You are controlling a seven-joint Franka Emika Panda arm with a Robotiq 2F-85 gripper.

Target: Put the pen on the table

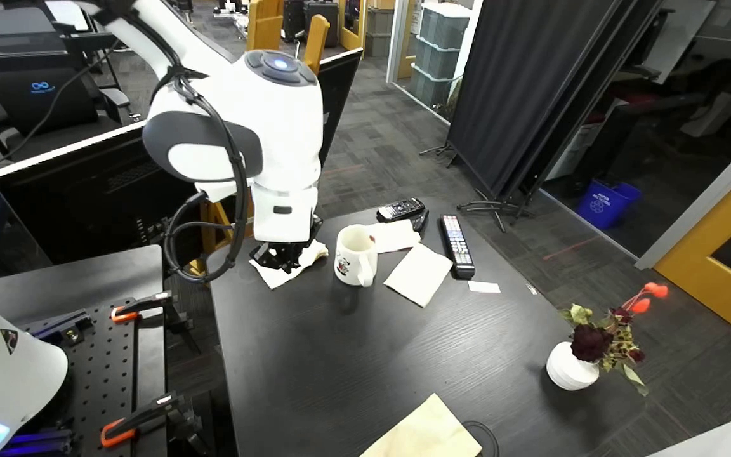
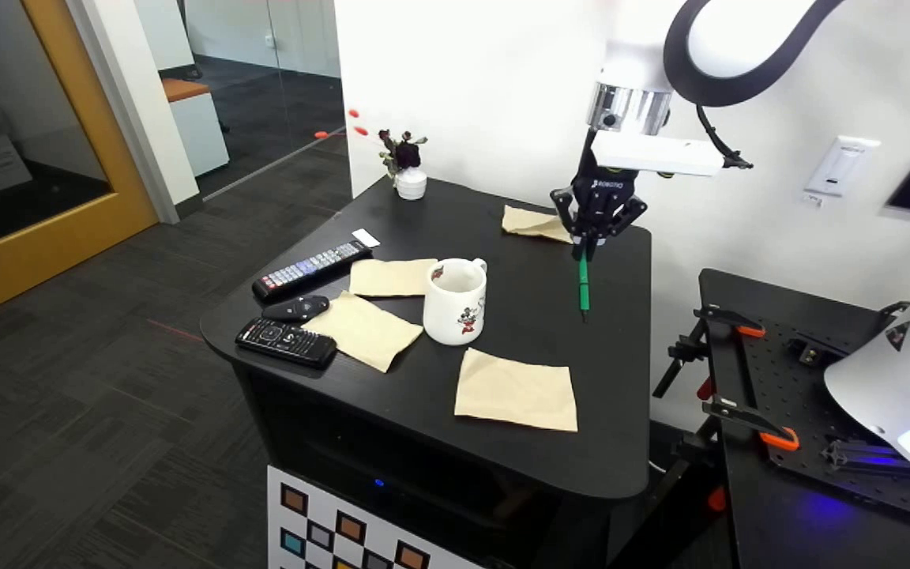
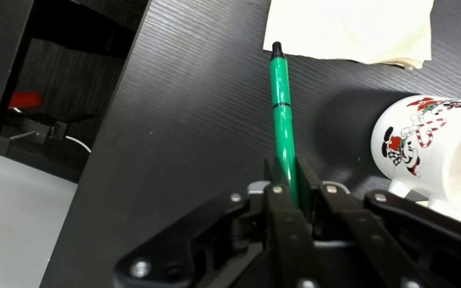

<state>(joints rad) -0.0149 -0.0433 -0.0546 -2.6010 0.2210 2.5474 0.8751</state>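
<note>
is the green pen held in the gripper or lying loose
Held: the wrist view shows the gripper closed on one end of the pen.

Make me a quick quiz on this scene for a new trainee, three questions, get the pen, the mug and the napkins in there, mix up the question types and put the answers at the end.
1. True or false: the white Mickey Mouse mug stands upright on the black table.

2. Multiple choice: what is the gripper holding?
A) the television remote
B) the green pen
C) the flower vase

3. Count: going by both exterior views, how many napkins lie on the table?

Key:
1. True
2. B
3. Four
</note>
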